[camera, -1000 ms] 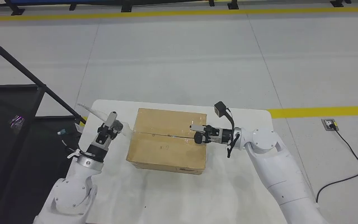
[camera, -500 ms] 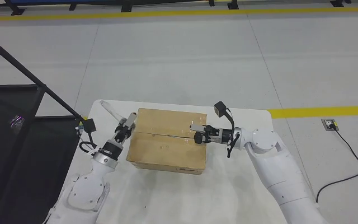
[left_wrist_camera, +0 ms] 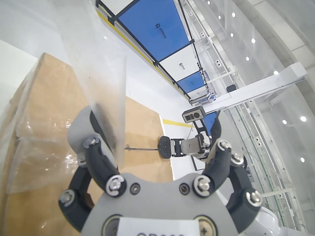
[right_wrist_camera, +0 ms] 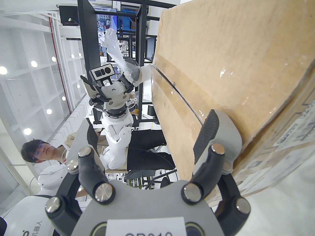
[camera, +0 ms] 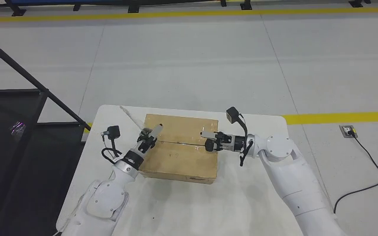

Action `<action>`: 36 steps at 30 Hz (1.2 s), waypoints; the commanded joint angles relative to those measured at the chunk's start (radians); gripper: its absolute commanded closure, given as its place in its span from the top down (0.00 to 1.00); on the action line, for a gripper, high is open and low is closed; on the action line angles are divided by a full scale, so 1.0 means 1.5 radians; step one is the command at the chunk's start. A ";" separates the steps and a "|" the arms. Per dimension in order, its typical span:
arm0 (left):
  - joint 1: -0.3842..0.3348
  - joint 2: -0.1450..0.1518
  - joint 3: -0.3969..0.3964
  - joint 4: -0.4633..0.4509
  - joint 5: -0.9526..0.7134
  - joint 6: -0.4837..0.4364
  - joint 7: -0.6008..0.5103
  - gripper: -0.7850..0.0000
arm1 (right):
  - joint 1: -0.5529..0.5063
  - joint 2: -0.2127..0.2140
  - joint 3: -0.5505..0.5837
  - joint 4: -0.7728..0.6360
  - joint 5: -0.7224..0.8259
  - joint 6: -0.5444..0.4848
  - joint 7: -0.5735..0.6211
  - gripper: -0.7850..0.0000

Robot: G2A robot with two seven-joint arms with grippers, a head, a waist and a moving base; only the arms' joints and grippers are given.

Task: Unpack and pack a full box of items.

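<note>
Cardboard box [camera: 177,154] sits closed on the table [camera: 248,200]. Left hand [camera: 152,131] is spread open at the box's left seam end, with a clear tape strip [left_wrist_camera: 108,87] clinging to one finger. Right hand [camera: 208,141] is open at the box's right seam end.

White glossy shells on my arms [camera: 283,154], black cables looped — left tool [left_wrist_camera: 150,120] and right tool [right_wrist_camera: 150,119] grey-plated, black-linked, silver-screwed.
</note>
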 commanded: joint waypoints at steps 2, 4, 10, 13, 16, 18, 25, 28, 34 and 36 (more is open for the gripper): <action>-0.006 -0.003 0.008 0.008 0.006 0.002 -0.003 1.00 | 0.000 0.000 0.000 0.000 0.000 0.000 0.000 1.00; -0.009 -0.005 0.014 0.012 0.011 0.004 -0.006 1.00 | 0.000 0.000 0.000 0.000 0.000 0.000 0.000 1.00; -0.010 -0.010 0.029 0.009 0.037 0.004 -0.004 1.00 | 0.000 0.000 0.000 0.000 0.000 0.000 0.000 1.00; -0.009 -0.012 0.033 0.007 0.052 0.005 -0.001 1.00 | 0.000 0.000 0.000 0.000 0.000 0.000 0.000 1.00; -0.008 -0.014 0.035 0.004 0.059 0.005 0.000 1.00 | 0.000 0.000 0.000 0.000 0.000 0.000 0.000 1.00; -0.008 -0.015 0.036 0.003 0.060 0.006 0.000 1.00 | 0.000 0.000 0.000 0.000 0.000 0.000 0.000 1.00; -0.007 -0.020 0.042 0.003 0.069 0.007 -0.001 1.00 | -0.026 0.005 0.009 -0.039 -0.003 -0.002 -0.027 1.00; -0.005 -0.022 0.041 -0.002 0.069 0.005 -0.001 1.00 | -0.038 0.010 0.019 -0.064 -0.007 0.002 -0.032 1.00; 0.008 -0.022 0.013 -0.036 0.034 -0.002 -0.010 1.00 | -0.055 0.019 0.034 -0.103 -0.012 0.015 -0.039 1.00; 0.019 -0.020 -0.009 -0.055 0.016 -0.005 -0.018 1.00 | -0.056 0.021 0.037 -0.112 -0.015 0.019 -0.041 1.00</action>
